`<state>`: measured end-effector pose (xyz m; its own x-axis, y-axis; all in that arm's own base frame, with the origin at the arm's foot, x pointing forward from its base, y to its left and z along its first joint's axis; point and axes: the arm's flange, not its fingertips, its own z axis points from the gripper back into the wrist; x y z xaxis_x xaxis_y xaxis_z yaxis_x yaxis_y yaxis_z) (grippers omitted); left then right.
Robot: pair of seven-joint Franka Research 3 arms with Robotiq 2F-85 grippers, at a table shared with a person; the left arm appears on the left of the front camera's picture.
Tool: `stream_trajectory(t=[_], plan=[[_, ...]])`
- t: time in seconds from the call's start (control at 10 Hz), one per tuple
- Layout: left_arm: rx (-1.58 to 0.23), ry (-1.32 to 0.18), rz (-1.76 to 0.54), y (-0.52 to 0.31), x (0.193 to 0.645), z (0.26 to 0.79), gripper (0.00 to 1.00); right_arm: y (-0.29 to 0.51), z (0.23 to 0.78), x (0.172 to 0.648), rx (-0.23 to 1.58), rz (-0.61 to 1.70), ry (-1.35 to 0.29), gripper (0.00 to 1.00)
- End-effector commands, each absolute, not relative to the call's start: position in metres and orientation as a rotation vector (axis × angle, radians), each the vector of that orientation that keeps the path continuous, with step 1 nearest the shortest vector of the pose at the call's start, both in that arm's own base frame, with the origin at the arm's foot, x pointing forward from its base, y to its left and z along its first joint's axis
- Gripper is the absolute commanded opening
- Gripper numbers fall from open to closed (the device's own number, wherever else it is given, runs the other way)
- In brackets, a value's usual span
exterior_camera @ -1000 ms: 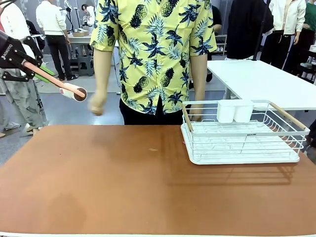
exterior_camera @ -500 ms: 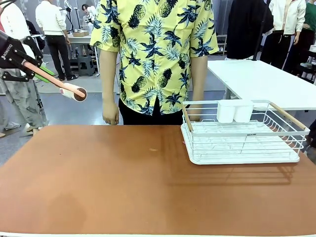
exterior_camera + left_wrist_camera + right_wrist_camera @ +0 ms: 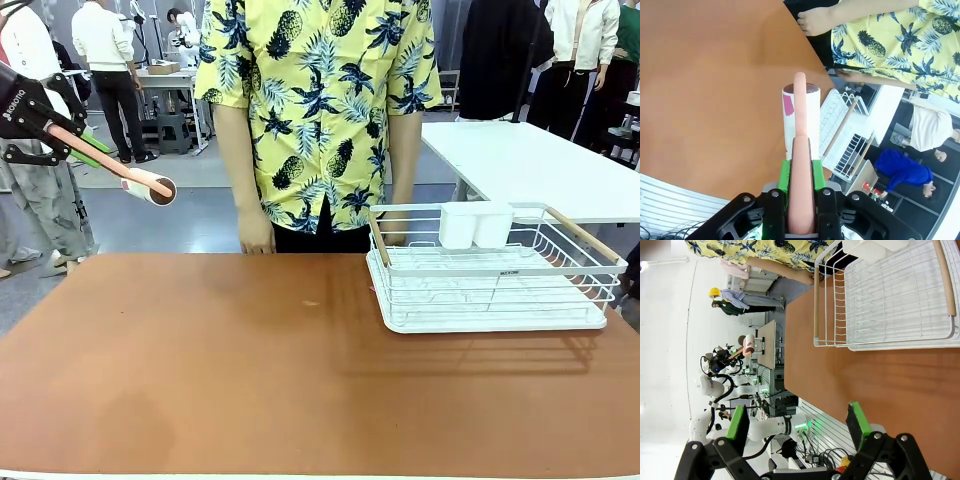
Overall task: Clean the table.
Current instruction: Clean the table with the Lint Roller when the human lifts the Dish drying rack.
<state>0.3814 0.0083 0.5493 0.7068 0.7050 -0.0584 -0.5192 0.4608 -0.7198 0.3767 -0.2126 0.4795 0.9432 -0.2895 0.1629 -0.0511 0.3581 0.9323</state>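
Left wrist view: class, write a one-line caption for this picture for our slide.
Left gripper shut on a lint roller by its pink handle, with the brown table and white dish rack beyond.

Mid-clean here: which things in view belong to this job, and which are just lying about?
In the job: matte reddish-brown table; pink-handled white roller; left gripper, shut on the roller.
Lying about: white wire dish rack with wooden handles; white plastic cutlery holder inside it; white-topped side table; right gripper, open and empty.
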Motion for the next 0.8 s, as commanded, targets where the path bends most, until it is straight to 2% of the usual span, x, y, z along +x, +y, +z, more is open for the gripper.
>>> stream_trajectory(t=[0.0, 0.7], plan=[[-0.783, -0.267, 0.765, 0.0084, 0.3817, 0.5502, 0.05, -0.2114, 0.4841, 0.3755, 1.213, -0.152, -0.327, 1.00], [-0.783, -0.267, 0.765, 0.0084, 0.3817, 0.5502, 0.05, -0.2114, 0.4841, 0.3755, 1.213, -0.152, -0.327, 1.00]])
